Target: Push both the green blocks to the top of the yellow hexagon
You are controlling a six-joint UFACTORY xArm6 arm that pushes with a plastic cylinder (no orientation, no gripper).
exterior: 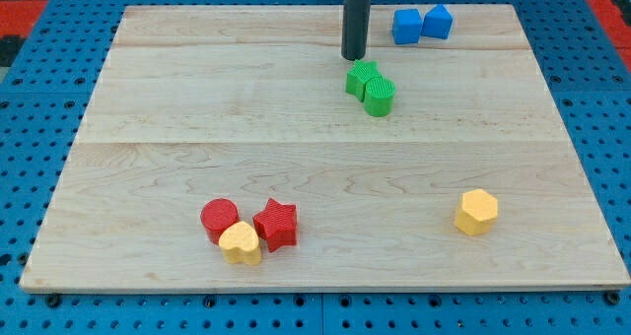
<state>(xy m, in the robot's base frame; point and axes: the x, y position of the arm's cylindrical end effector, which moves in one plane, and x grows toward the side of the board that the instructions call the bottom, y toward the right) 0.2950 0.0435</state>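
Pale maple-coloured wood makes up the board [197,108], a flat top of joined planks lying on a blue perforated table [30,128]. My tip [354,57], the lower end of the straight dark rod, sits near the view's top centre, just above the two green blocks; I cannot tell whether it touches the nearer one. The rod has no jaws and holds nothing. The green star-like block [362,78] lies directly below the tip, and the green round-ended block [380,97] presses against it on its lower right, so the pair forms one cluster. The yellow hexagon block [477,212] stands alone toward the view's lower right, well apart from the green pair and below and to the right of them. Two blue blocks sit side by side near the view's top right: a blue squarish block [406,27] and a blue pointed-top block [438,22], close together and perhaps touching. At the view's lower left three blocks cluster: a red cylinder [220,217], a red star [277,225] and a yellow heart-like block [241,243] tucked between and below the red ones, touching both. No writing, brand or label can be read anywhere on the board or blocks.
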